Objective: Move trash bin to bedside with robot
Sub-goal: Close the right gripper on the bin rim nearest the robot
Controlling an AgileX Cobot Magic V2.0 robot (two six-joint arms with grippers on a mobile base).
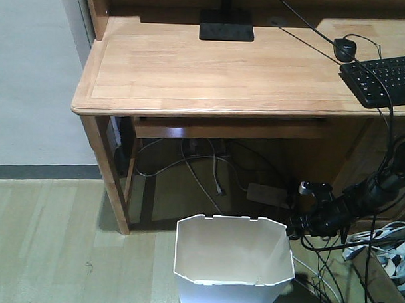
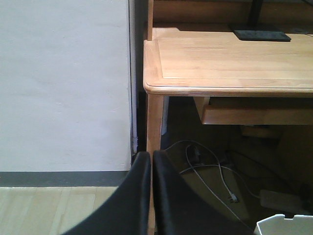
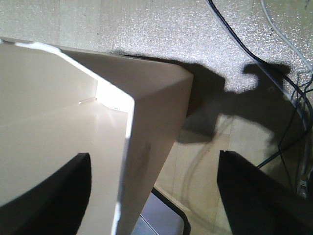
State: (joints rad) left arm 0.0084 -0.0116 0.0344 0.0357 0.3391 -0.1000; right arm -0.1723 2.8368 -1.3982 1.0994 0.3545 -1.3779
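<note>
The white trash bin (image 1: 232,259) with a notched rim stands on the floor in front of the wooden desk, at the bottom centre. My right gripper (image 1: 293,229), on a thin black arm with trailing cables, is at the bin's right rim. In the right wrist view the right gripper (image 3: 154,153) is open and straddles the bin wall (image 3: 146,112), one finger (image 3: 58,196) inside and one finger (image 3: 259,196) outside, neither touching it. My left gripper (image 2: 149,156) is shut and empty, facing the desk leg; a bin corner (image 2: 286,225) shows at the lower right. The bed is out of view.
The wooden desk (image 1: 212,65) carries a keyboard (image 1: 385,78), a mouse (image 1: 344,47) and a monitor base (image 1: 226,26). Loose cables (image 1: 208,171) lie under it, and a power strip (image 1: 386,234) at the right. A desk leg (image 1: 112,175) and a white wall (image 2: 63,83) stand to the left.
</note>
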